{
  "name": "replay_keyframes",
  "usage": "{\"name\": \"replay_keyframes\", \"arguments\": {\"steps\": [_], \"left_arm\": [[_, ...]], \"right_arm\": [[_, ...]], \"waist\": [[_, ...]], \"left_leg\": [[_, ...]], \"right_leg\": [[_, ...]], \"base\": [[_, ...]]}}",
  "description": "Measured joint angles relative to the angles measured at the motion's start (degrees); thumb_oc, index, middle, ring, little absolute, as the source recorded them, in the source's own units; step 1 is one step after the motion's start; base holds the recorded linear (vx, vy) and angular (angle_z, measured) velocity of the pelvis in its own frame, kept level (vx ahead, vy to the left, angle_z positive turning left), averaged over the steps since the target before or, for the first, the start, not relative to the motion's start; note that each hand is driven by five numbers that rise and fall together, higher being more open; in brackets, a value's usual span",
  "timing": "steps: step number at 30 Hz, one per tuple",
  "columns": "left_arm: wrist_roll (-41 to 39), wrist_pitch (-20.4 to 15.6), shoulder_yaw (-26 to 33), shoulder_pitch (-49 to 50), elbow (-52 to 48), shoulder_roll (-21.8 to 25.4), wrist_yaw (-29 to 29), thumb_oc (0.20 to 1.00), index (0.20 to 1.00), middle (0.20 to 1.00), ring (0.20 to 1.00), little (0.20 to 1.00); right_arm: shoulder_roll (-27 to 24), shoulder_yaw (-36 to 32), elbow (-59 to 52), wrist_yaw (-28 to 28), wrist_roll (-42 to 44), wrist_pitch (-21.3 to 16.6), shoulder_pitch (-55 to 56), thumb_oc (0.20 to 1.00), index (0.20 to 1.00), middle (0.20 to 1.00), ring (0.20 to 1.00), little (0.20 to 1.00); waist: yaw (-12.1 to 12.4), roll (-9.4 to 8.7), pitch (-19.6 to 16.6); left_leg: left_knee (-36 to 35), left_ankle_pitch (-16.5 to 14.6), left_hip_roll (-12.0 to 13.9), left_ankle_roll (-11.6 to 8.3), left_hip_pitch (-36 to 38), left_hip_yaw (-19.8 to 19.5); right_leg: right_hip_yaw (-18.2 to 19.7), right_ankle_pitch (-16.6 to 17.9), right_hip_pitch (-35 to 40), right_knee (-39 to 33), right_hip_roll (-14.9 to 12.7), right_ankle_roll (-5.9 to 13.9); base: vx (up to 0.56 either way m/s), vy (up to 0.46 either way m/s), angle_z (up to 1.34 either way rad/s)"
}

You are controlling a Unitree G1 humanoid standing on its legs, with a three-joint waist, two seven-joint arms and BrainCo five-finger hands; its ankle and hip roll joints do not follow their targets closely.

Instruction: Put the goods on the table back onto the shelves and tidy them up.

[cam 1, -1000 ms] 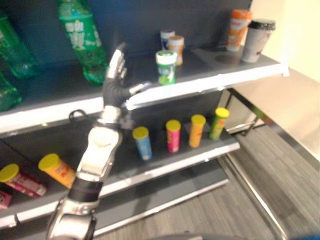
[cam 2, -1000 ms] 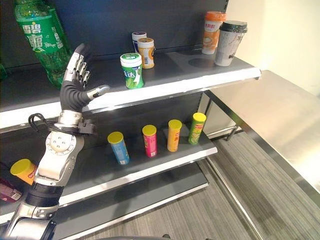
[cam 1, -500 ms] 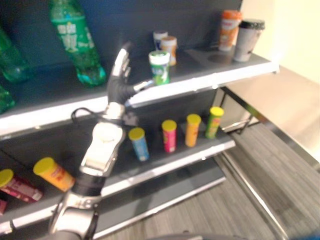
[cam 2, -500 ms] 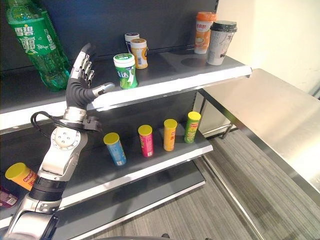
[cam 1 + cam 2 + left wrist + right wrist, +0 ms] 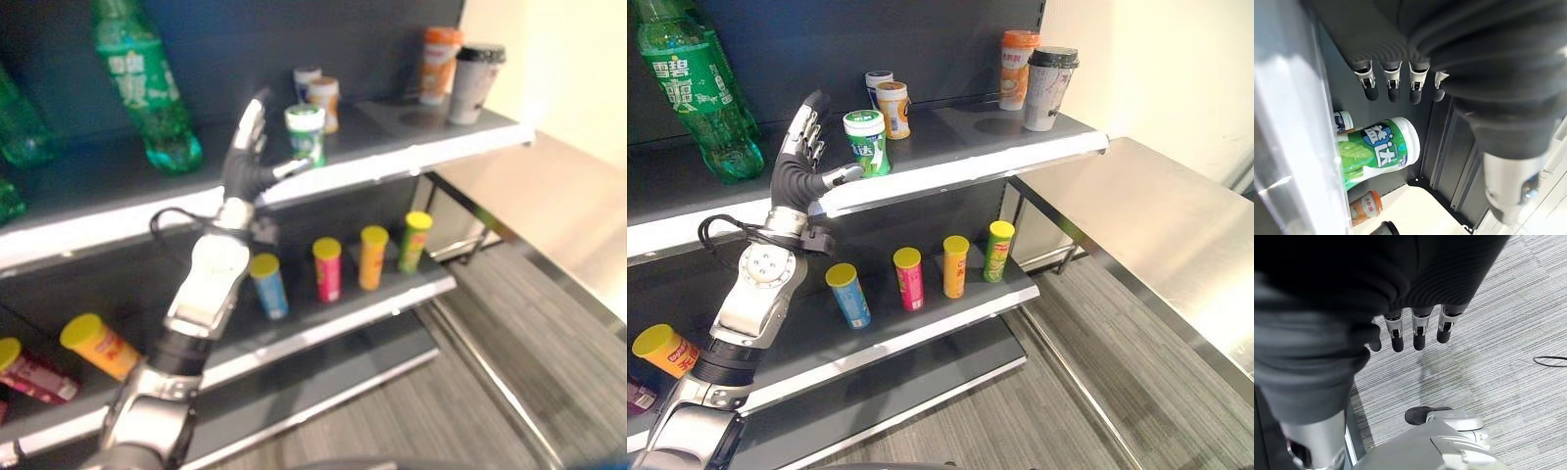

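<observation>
1. Since a second ago the left robot hand [image 5: 801, 166] has slid toward 3 o'clock along the upper shelf [image 5: 950, 171], from beside the green soda bottle [image 5: 691, 93] to just beside the green-and-white gum jar [image 5: 866, 143]; the head camera has shifted too.
2. That robot hand is released, fingers straight and raised, thumb pointing at the jar's base, holding nothing. Whether the thumb touches the jar I cannot tell.
3. The jar stands upright near the shelf's front edge. Two small jars [image 5: 884, 100] stand at its 12 o'clock, and two cups [image 5: 1036, 70] well off toward 2 o'clock.
4. The steel bench [image 5: 1161, 240], at 3 o'clock, carries no goods where it shows.
5. Risk: a push low on the jar could tip it or send it off the edge, since it stands so near the lip.
6. The left wrist view shows the jar beyond the spread fingers [image 5: 1392, 82] with clear space between; the right wrist view shows the right robot hand [image 5: 1415, 328] hanging relaxed and empty over the carpet.
</observation>
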Motion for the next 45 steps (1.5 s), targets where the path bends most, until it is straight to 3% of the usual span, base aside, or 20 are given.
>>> {"name": "replay_keyframes", "arguments": {"steps": [30,33,45], "left_arm": [[0.0,0.1,-3.5,-4.1,2.6,-2.9,-0.1,1.0,1.0,1.0,1.0,1.0],[-0.1,0.5,-4.0,-3.4,1.9,-3.5,-0.2,1.0,1.0,1.0,1.0,1.0],[-0.6,0.5,-5.2,-1.0,-1.2,-3.5,-1.3,1.0,1.0,1.0,1.0,1.0]], "right_arm": [[0.0,0.0,-0.5,0.0,0.0,0.0,1.3,1.0,1.0,1.0,1.0,1.0],[2.3,1.8,1.9,-2.3,0.4,1.3,-3.0,1.0,1.0,1.0,1.0,1.0],[2.5,2.1,3.1,-2.8,0.7,1.4,-5.1,1.0,1.0,1.0,1.0,1.0]], "waist": [[-0.1,-0.72,0.0],[0.2,-0.81,-0.1],[1.3,-0.15,-0.3]], "left_leg": [[-0.3,-0.7,0.0,0.18,-0.1,1.1],[-0.4,-1.1,0.1,0.27,-0.1,1.0],[-0.3,-0.8,0.1,0.03,0.2,0.7]], "right_leg": [[1.0,0.0,-0.5,0.0,0.1,0.09],[0.8,0.2,-0.3,0.0,0.1,-0.23],[0.5,0.1,0.1,0.0,0.1,-0.53]], "base": [[0.01,0.001,-0.01],[0.03,0.018,0.0],[0.01,0.005,0.01]]}}
